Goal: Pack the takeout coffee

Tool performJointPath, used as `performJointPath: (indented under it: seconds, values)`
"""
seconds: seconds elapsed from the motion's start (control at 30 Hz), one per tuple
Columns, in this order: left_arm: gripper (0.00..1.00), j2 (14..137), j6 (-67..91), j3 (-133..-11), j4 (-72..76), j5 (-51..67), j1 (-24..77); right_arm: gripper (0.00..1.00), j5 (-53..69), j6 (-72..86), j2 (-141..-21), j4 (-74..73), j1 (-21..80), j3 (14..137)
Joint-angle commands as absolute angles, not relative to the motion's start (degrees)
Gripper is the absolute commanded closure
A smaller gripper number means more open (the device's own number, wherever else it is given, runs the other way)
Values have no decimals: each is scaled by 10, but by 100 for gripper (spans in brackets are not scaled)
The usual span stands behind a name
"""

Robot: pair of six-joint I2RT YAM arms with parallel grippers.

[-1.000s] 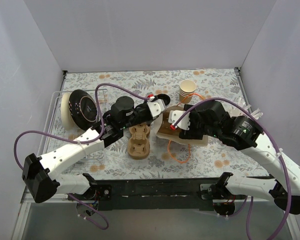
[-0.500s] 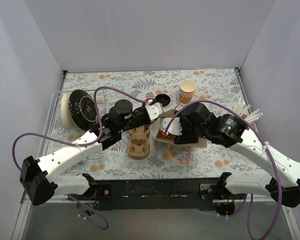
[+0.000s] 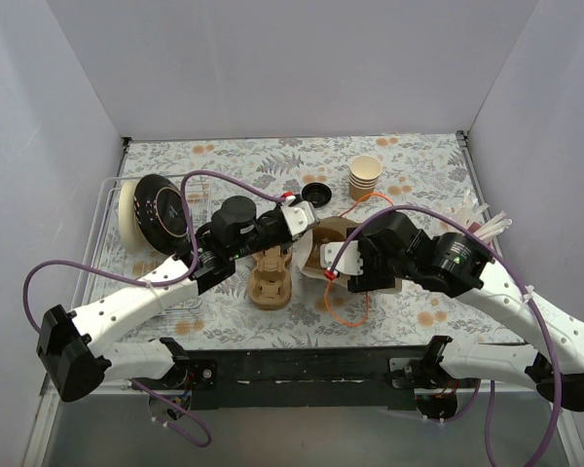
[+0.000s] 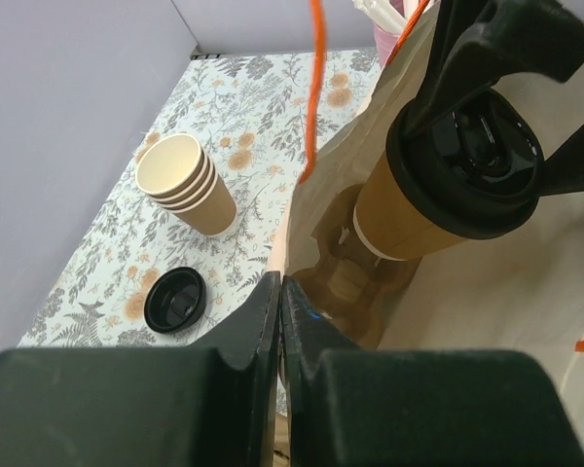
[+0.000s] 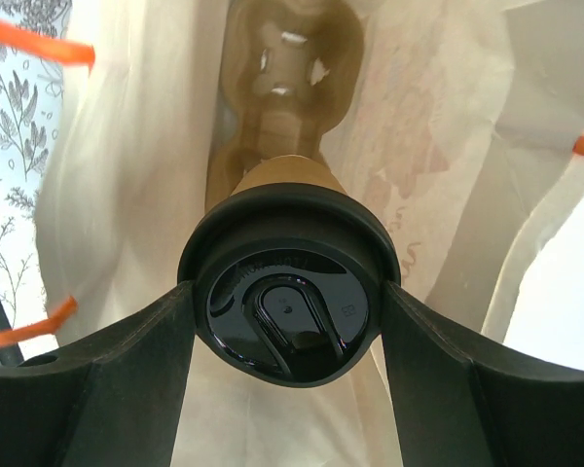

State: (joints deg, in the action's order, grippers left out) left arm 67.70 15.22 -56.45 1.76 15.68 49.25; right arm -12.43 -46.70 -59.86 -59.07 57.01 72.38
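The takeout coffee [image 5: 287,311], a tan paper cup with a black lid, hangs inside the open paper bag [image 5: 117,195]. My right gripper [image 5: 287,292] is shut on its lid, one finger on each side. Below the cup, a brown pulp carrier [image 5: 282,58] lies at the bottom of the bag. In the left wrist view the coffee [image 4: 467,165] sits tilted in the bag's mouth. My left gripper [image 4: 280,287] is shut on the bag's rim [image 4: 297,214] and holds it open. From above, both grippers meet at the bag [image 3: 323,236]; the cup is hidden there.
A second pulp carrier [image 3: 271,277] lies on the table beside the bag. A stack of lidless cups [image 3: 364,177] and a loose black lid [image 3: 315,193] stand behind it. A wire rack with a dark plate [image 3: 156,209] is at the left. Straws [image 3: 487,222] lie at the right.
My right gripper has carried the coffee down into the bag's mouth. The left gripper has kept its grip on the rim and barely moved.
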Motion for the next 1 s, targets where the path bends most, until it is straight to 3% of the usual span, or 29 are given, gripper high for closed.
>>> performJointPath:
  seconds: [0.0, 0.3, 0.97]
  values:
    - [100, 646, 149, -557, 29, 163, 495, 49, -152, -482, -600, -585, 572, 710]
    - [100, 621, 174, -526, 40, 190, 495, 50, -212, -476, -620, -545, 572, 665]
    - [100, 606, 175, -512, 37, 207, 496, 52, -210, -480, -558, -383, 570, 515]
